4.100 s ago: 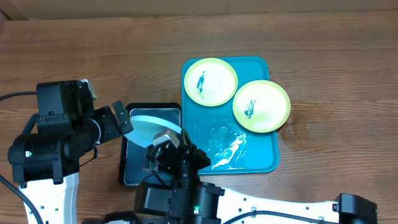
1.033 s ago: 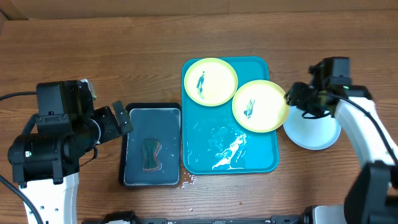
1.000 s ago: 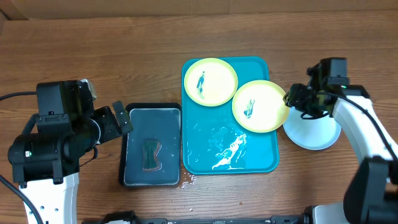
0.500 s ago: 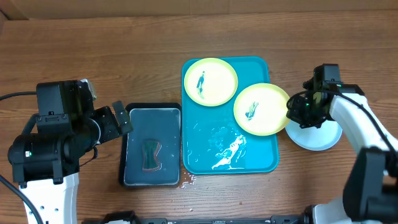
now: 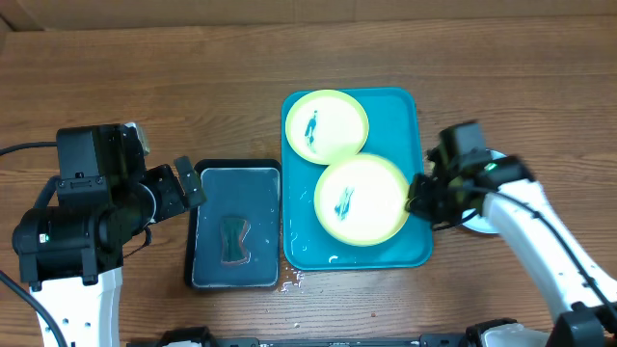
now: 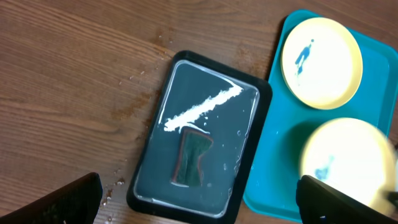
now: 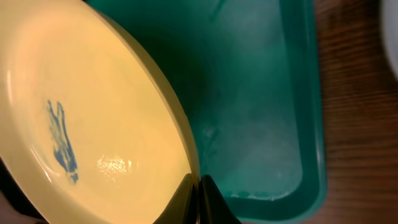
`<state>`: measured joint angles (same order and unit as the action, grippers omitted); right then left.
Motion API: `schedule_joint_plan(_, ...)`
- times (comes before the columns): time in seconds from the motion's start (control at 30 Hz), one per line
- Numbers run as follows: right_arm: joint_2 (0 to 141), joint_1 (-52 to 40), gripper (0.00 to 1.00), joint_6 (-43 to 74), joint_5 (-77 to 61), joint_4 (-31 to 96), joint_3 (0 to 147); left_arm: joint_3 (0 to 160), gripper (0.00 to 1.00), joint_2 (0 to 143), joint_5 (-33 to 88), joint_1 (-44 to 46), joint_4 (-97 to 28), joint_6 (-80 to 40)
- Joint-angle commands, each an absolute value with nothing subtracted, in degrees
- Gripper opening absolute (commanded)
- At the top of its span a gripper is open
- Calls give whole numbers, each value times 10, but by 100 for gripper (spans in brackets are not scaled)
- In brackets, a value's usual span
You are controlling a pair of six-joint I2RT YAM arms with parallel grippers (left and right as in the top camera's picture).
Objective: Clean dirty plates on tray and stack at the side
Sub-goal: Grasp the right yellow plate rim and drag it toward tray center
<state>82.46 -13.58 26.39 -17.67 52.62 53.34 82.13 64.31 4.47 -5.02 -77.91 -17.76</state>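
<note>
I am holding a blue-smeared plate (image 5: 362,200) by its rim over the teal tray (image 5: 395,106).
The right gripper (image 7: 199,186) is pinching that rim with its fingers closed tight on it, and the plate is looking tilted; I cannot tell whether it is touching the tray. A second smeared plate (image 5: 328,126) is lying flat at the tray's far end, just beside the first. The left gripper (image 6: 199,182) is hanging wide open and empty near the dark tray (image 5: 258,207), which is resting on the wooden surface (image 5: 145,77) with a sponge (image 5: 232,239) lying in its water.
</note>
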Motion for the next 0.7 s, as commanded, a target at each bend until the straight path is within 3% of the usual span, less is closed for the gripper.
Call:
schedule_joint_plan(0.0, 825, -170, 4, 371, -166, 455, 465, 830, 100, 644, 40, -52, -778, -165)
schedule_joint_plan(0.23, 827, -177, 4, 236, -181, 381, 449, 830, 100, 644, 80, -52, -777, -182)
schedule_joint_plan(0.37, 819, -175, 25, 226, -180, 422, 492, 829, 100, 652, 146, -52, -765, -157)
schedule_joint_plan(0.67, 750, -177, 29, 220, -175, 504, 556, 743, 100, 704, 159, -40, -775, -105)
